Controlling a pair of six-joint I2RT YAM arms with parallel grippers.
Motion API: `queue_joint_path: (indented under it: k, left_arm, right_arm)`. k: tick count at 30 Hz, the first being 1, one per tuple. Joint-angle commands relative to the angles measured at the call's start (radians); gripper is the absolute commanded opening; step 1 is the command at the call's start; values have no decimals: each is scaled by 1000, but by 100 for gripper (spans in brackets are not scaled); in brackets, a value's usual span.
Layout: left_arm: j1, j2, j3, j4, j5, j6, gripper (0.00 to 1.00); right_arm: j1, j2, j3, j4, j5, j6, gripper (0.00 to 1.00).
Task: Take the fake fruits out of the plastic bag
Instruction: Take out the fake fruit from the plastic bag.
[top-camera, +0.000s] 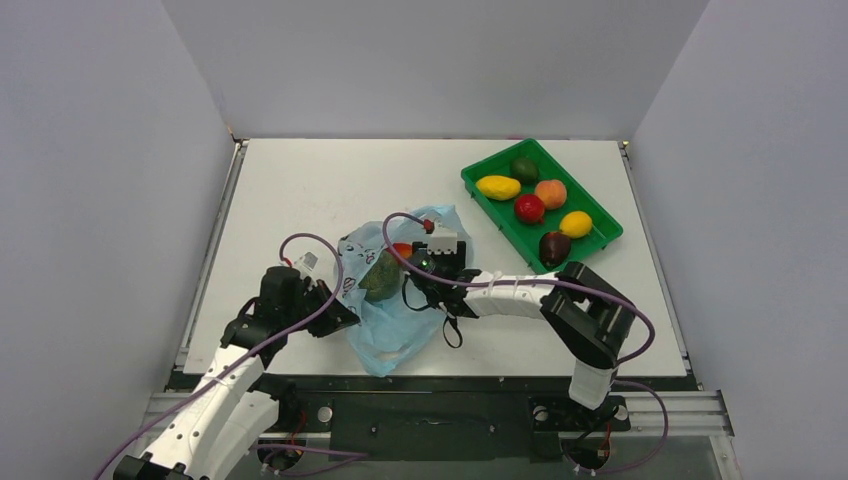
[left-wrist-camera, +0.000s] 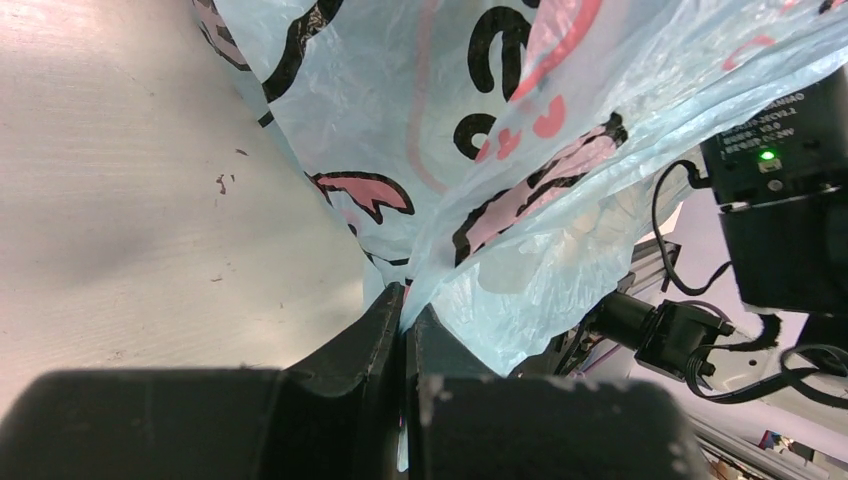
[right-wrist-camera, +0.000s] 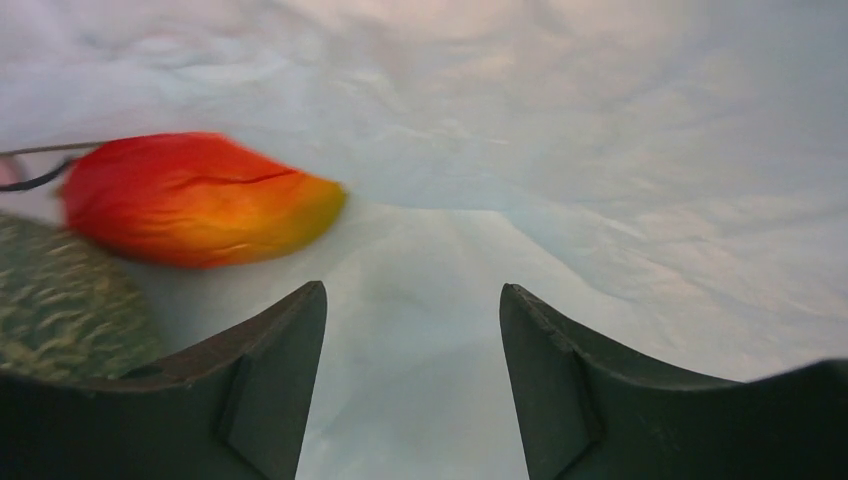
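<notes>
The light-blue plastic bag (top-camera: 400, 320) lies near the table's front, between the arms. My left gripper (top-camera: 338, 312) is shut on its left edge, the film (left-wrist-camera: 520, 150) pinched between the fingers (left-wrist-camera: 385, 330). My right gripper (right-wrist-camera: 412, 295) reaches into the bag's mouth from the right (top-camera: 408, 272), open, with only bag film between its fingers. Inside, a red-orange elongated fruit (right-wrist-camera: 195, 198) lies ahead and to the left of the left fingertip, apart from it. It shows red at the bag's mouth (top-camera: 402, 249). A peach (top-camera: 550, 193) and a dark purple fruit (top-camera: 554, 246) lie in the tray.
A rough dark green fruit (right-wrist-camera: 60, 310) lies in the bag beside my right gripper's left finger, seen from above too (top-camera: 382, 276). The green tray (top-camera: 485, 165) at the back right also holds two yellow fruits, a red one (top-camera: 529, 208) and a dark green one (top-camera: 524, 168).
</notes>
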Motion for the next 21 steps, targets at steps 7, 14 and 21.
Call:
queue_joint_path:
  k: [7, 14, 21]
  left_arm:
    - [-6, 11, 25, 41, 5, 15, 0]
    - [-6, 14, 13, 52, 16, 15, 0]
    - [-6, 41, 11, 86, 28, 11, 0]
  right_arm:
    - [-74, 6, 27, 358, -465, -176, 56]
    - [-148, 71, 88, 343, -563, 96, 58]
    - [-139, 85, 58, 334, -461, 565, 72]
